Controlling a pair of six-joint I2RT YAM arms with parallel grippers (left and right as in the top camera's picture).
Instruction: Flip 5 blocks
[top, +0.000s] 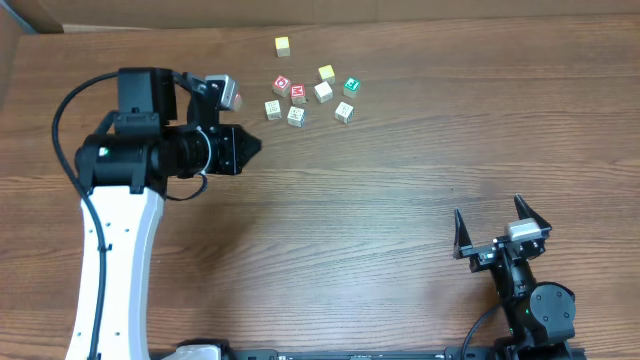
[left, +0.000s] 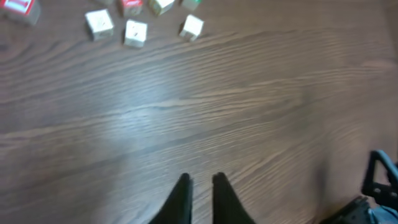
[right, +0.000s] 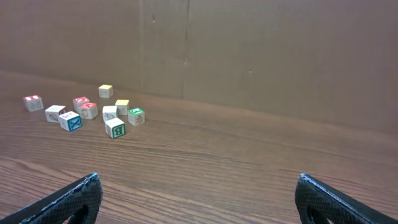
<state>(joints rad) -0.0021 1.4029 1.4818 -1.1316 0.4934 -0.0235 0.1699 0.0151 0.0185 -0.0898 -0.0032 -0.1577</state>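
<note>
The chief risk is judged to lie in how tightly the blocks are packed at the upper centre of the overhead view: a finger brought down among them could nudge a neighbour, so that a cube is tipped unasked or pushed away and the count is lost. The left gripper is seen pressed together with nothing between its fingers, aimed toward the cluster from its lower left and well apart from it; if it were driven in closed, the cubes would be ploughed rather than picked. Two red-topped cubes sit inside the group and could be taken by mistake. The right gripper is spread wide and empty at the lower right of the overhead view, far from the blocks. The cubes are small, sharp-edged and apparently wooden, with pale sides and printed faces in red, green, yellow and blue; such smooth faces could slip between the hard black fingers. The table is a smooth wood-grain surface, so a dropped cube could tumble onto any face. A yellow cube lies apart above the group, a red-and-white cube apart at its left, and a plain brown cardboard wall is seen behind
</note>
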